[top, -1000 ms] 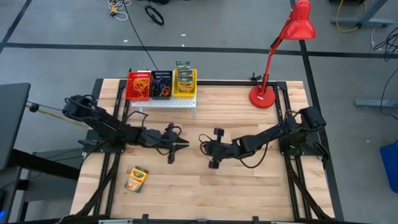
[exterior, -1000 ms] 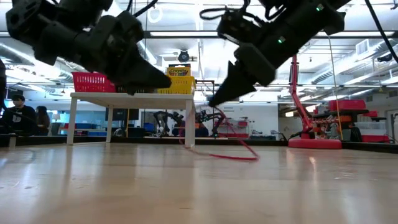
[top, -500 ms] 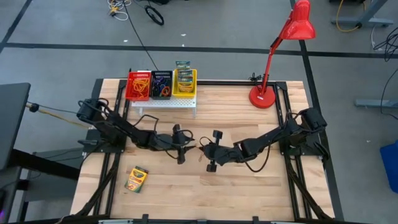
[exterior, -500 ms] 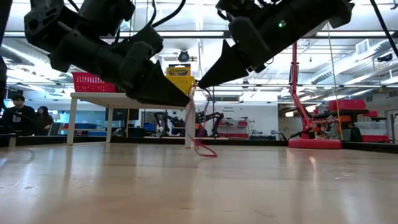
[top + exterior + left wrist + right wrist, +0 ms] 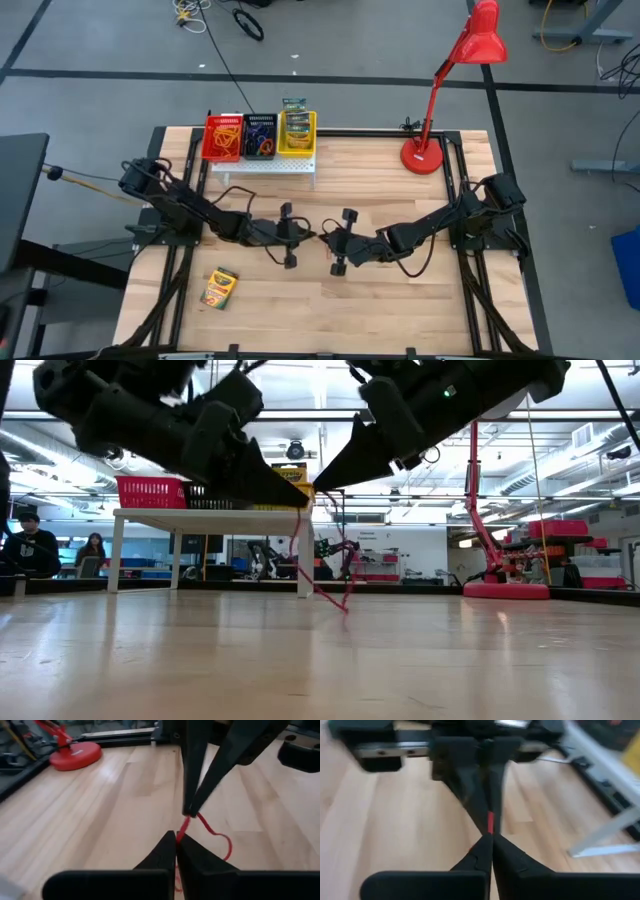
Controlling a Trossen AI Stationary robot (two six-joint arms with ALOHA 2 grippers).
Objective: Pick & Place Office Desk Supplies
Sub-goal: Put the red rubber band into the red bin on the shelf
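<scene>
A thin red rubber band (image 5: 300,550) hangs between my two grippers above the middle of the table. My left gripper (image 5: 311,233) and my right gripper (image 5: 322,238) meet tip to tip, both shut on the band. The band's loose loop (image 5: 222,842) dangles down toward the wood. A yellow-and-green crayon box (image 5: 219,287) lies flat near the table's front left. More supplies sit in the red bin (image 5: 222,137), the dark bin (image 5: 260,136) and the yellow bin (image 5: 297,132) on the white stand (image 5: 265,165). My left gripper pinches the band's upper stretch (image 5: 181,831) between its fingertips, coming in slanting down from the table's left. The rest of the band hangs slack below. My right gripper pinches the same stretch (image 5: 490,822) just beside the left fingertips, slanting down from the table's right. That short piece runs straight between the two grips.
A tall red desk lamp (image 5: 423,157) stands at the far right of the table. The white stand with its three bins is at the far left-centre. Bare wood lies in front of both grippers toward the near edge.
My left gripper has moved toward the right gripper and taken hold of the band, which only the right gripper held before. The band's lower end, which trailed along the table toward the right, has been drawn in and now hangs under the two fingertips.
</scene>
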